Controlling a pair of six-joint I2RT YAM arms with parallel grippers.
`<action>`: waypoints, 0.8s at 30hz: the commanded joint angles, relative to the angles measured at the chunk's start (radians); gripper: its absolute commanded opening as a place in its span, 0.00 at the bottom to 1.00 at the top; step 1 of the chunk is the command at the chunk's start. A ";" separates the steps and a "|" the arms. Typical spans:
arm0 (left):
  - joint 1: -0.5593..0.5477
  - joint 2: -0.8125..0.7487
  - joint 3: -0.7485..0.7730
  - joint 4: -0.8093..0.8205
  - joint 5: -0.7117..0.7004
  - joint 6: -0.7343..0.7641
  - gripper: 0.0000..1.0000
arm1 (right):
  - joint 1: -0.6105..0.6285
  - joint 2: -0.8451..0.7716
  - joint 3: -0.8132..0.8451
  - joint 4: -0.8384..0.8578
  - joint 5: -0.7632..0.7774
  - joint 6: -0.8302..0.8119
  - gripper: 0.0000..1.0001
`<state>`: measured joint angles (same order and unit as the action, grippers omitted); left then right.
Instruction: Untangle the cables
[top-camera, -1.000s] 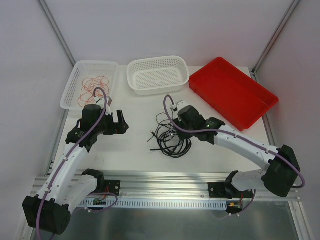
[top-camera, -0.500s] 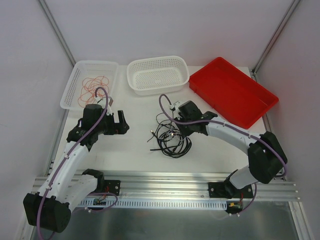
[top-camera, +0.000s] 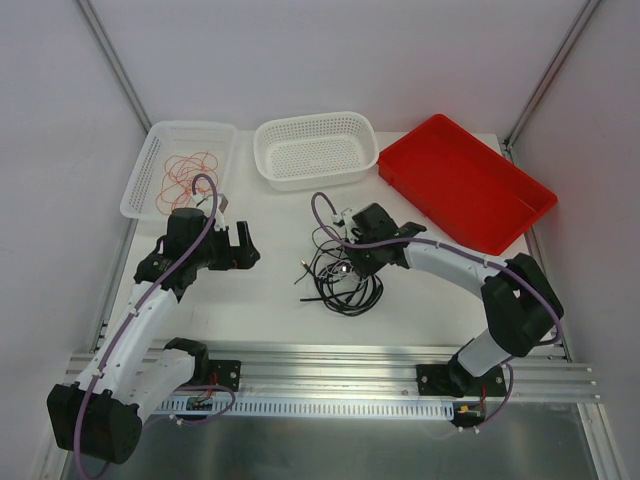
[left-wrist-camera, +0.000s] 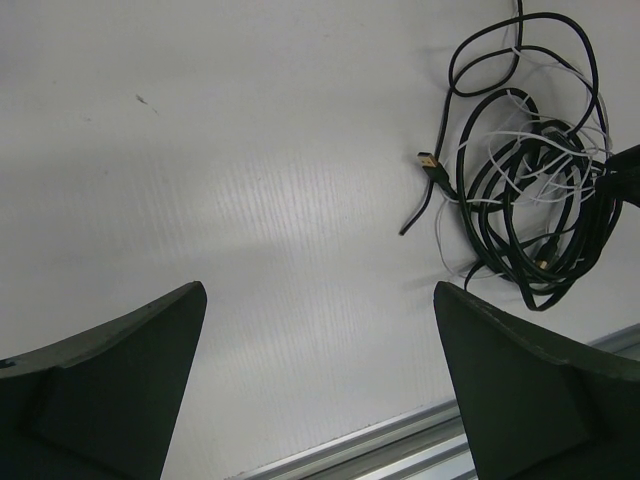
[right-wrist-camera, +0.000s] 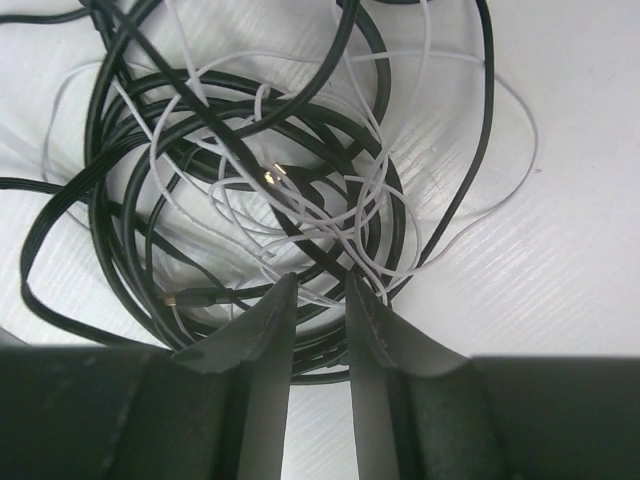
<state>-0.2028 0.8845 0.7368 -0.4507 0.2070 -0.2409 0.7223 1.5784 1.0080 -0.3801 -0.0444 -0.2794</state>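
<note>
Two tools, unlike in state: left tool (left-wrist-camera: 315, 300) spread wide, gripping nothing, hovering over bare table (left-wrist-camera: 250, 150) left of the cables (left-wrist-camera: 520, 180). Right tool (right-wrist-camera: 320, 285) narrowed to a slit, tips down among black and white strands; hold on any strand impossible to tell. Since a second ago: right tool lowered onto the cables, elbow swung inward. Left arm barely moved. Cables unmoved at mid-table. Red-orange wires (top-camera: 185, 170) lying apart in left basket (top-camera: 150, 150).

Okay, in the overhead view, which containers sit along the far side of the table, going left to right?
White slotted basket holding a red-orange cable → white perforated basket → red tray.
</note>
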 joint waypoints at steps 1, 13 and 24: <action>0.000 0.002 -0.001 0.023 0.031 0.022 0.99 | 0.000 -0.092 0.035 -0.009 -0.034 -0.020 0.29; 0.000 0.005 -0.002 0.023 0.035 0.025 0.99 | 0.006 -0.058 0.050 -0.045 -0.104 -0.052 0.29; 0.000 0.014 -0.002 0.021 0.042 0.025 0.99 | 0.008 0.025 0.034 0.000 -0.087 -0.070 0.17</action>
<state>-0.2028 0.8967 0.7368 -0.4511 0.2272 -0.2344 0.7246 1.6028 1.0229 -0.4057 -0.1200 -0.3260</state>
